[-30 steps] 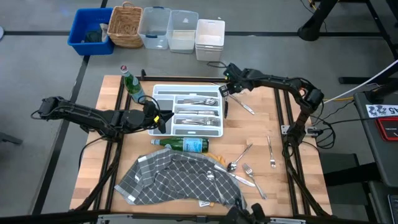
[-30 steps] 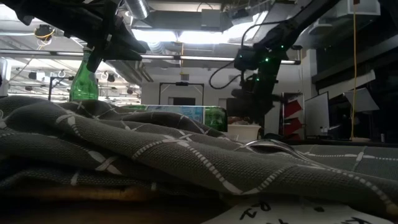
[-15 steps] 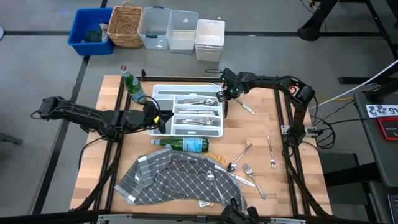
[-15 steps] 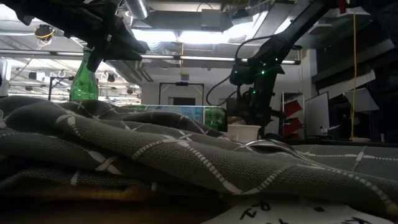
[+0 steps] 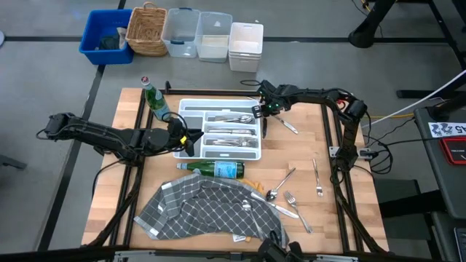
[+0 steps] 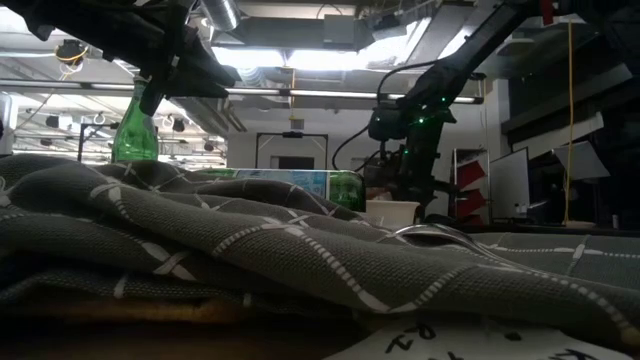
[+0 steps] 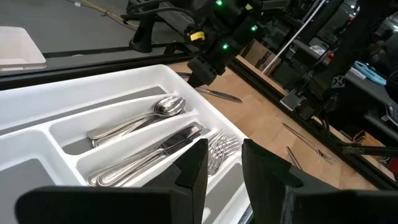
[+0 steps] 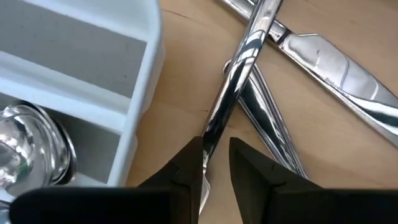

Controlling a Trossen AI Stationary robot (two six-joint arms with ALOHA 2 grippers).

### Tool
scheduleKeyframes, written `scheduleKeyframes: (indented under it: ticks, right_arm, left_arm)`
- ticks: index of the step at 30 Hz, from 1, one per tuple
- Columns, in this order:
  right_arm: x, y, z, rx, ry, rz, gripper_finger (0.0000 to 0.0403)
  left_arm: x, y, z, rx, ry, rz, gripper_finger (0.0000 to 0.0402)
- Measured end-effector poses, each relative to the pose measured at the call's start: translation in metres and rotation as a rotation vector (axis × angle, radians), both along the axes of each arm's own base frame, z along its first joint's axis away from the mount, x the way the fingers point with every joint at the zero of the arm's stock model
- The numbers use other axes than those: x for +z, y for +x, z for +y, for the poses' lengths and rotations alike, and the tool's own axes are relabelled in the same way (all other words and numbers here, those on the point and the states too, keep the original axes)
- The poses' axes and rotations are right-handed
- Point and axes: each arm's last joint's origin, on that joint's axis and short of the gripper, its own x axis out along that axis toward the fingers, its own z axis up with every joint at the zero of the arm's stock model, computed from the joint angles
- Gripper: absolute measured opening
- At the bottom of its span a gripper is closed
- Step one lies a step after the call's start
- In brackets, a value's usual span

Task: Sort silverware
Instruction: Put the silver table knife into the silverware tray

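Note:
The silverware lies partly sorted in the white tray [image 5: 220, 131]: spoons [image 7: 155, 111], knives [image 7: 177, 140] and forks [image 7: 219, 146]. Several loose pieces [image 5: 285, 195] lie on the table at the near right. My right gripper [image 5: 261, 113] is by the tray's far right corner, part open over a slim silver piece [image 8: 239, 68]. A knife [image 8: 336, 65] lies on the wood beside it. My left gripper [image 5: 191, 141] is open and empty over the tray's left edge; it also shows in its wrist view [image 7: 225, 163]. My right gripper has its two fingers apart over the slim shiny handle [image 8: 211, 134]. The fingers slant down from the table's right side and lie along the piece, which sticks out forward past the fingertips and crosses over the knife and another handle [image 8: 270, 127]. What kind of piece it is does not show.
A green bottle [image 5: 216, 169] lies near the tray's near side and another [image 5: 153, 100] stands at its far left corner. A grey checked cloth [image 5: 207, 211] covers the near part of the table. Bins and a basket [image 5: 145, 30] stand beyond the far edge.
My right gripper has gone a little down by the tray's far right corner, then kept still. The left arm has not moved.

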Motion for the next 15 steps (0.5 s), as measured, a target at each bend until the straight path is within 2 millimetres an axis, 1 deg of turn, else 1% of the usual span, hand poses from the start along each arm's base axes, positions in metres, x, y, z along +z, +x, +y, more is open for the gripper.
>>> scheduleKeyframes:
  ticks: [5, 9, 15]
  right_arm:
    - [-0.001, 0.001, 0.000, -0.002, 0.000, -0.001, 0.0079]
    - [-0.009, 0.004, -0.002, -0.043, 0.008, -0.016, 0.0079]
    - [-0.017, 0.007, -0.005, -0.048, 0.011, -0.012, 0.0079]
  left_arm:
    - [0.000, 0.000, 0.000, 0.000, 0.000, 0.000, 0.0086]
    - [0.000, 0.000, 0.000, 0.000, 0.000, 0.001, 0.0086]
    - [0.000, 0.000, 0.000, -0.001, 0.001, 0.004, 0.0086]
